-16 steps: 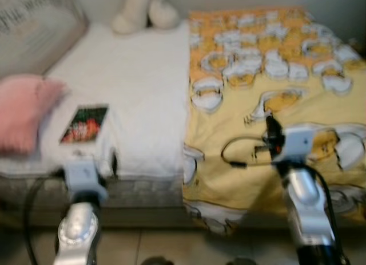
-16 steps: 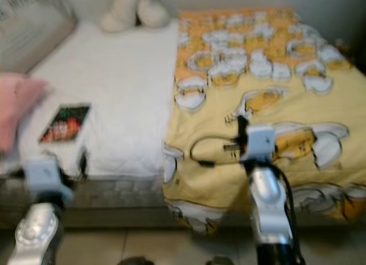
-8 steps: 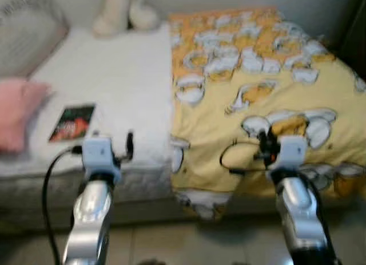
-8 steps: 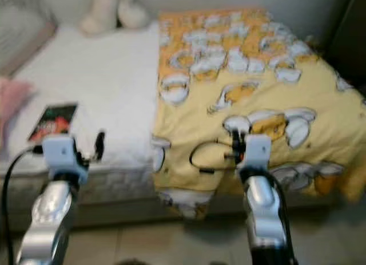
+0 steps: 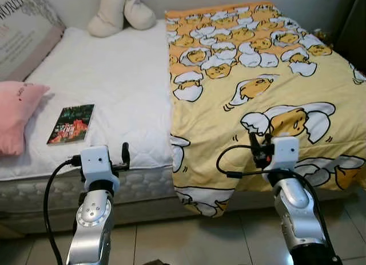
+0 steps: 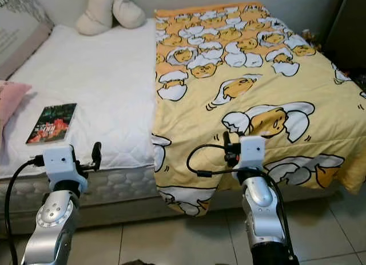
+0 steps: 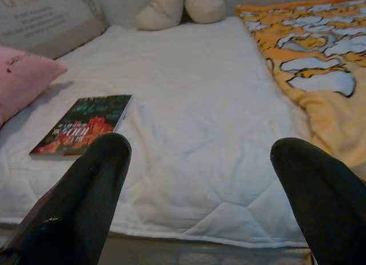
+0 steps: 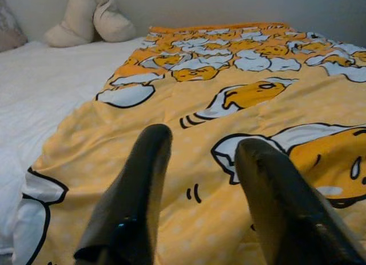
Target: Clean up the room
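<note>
White quilted mattress is the landmark. Yellow egg-print blanket covers its right half & hangs over front edge. Dark paperback book w/ red-orange cover art lies flat near front-left corner, beside pink cushion. Cream plush toy at far edge. Left gripper hovers at front edge, fingers spread wide, empty. Right gripper over blanket's front part, fingers slightly apart, empty.

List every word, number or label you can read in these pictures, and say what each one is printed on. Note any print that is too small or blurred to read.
"101": large digits on the cover of the book, seen in the left wrist view; the rest of its title is too blurred to read.
Grey lettering on the large cushion at the head of the bed: cut off and too blurred to read.
Small dark marks on the pink pillow: too small to read.
</note>
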`<state>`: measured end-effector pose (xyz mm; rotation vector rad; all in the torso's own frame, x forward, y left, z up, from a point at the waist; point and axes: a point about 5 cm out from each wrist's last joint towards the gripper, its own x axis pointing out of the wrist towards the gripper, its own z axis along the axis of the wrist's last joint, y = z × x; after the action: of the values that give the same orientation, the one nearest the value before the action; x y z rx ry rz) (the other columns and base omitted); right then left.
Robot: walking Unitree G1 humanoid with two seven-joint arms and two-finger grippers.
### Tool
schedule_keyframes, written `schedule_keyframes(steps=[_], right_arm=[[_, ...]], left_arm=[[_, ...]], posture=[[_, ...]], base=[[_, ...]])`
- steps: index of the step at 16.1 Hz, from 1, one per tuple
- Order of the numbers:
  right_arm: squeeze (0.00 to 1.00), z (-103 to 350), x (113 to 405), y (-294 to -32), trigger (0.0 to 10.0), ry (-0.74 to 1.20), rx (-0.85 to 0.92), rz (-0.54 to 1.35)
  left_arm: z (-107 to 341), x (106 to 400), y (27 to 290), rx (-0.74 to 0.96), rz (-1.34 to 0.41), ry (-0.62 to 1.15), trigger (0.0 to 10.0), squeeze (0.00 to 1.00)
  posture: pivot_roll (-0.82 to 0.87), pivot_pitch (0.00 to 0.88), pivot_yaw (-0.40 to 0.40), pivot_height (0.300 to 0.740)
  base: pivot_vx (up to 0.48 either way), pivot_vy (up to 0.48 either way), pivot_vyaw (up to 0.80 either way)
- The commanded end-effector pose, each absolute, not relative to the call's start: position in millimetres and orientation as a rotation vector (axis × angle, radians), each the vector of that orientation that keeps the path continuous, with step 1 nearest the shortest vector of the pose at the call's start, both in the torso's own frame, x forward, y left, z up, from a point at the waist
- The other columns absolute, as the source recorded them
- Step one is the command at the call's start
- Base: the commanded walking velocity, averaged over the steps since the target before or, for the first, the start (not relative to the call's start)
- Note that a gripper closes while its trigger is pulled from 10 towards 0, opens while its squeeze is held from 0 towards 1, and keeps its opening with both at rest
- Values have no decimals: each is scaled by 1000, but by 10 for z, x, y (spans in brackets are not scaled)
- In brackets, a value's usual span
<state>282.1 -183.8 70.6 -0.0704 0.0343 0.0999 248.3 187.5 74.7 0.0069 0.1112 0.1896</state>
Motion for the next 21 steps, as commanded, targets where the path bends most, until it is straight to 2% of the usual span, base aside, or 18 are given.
schedule_keyframes(steps=[1,10,13,17,21], right_arm=[[1000,727,2868,-1796,10000,34,-75,123],[1000,790,2960,-1805,10000,31,-133,142],[1000,893,2964,-1855,10000,-37,-96,76],[1000,1011,3005,-1932,10000,-110,-134,24],[1000,1100,3044,-1869,10000,-159,-101,65]], left_arm=[[750,2505,1928,16,214,111,10000,1000],[777,2514,1867,11,143,61,10000,1000],[844,2526,1970,20,224,20,10000,1000],[972,2605,1984,49,195,-45,10000,1000],[990,2634,1984,58,184,-48,10000,1000]], posture=[[-123,0,108,740],[-122,0,86,740],[-124,0,85,740],[-120,0,87,740],[-120,0,91,740]], base=[[0,0,0],[0,0,0],[0,0,0],[0,0,0],[0,0,0]])
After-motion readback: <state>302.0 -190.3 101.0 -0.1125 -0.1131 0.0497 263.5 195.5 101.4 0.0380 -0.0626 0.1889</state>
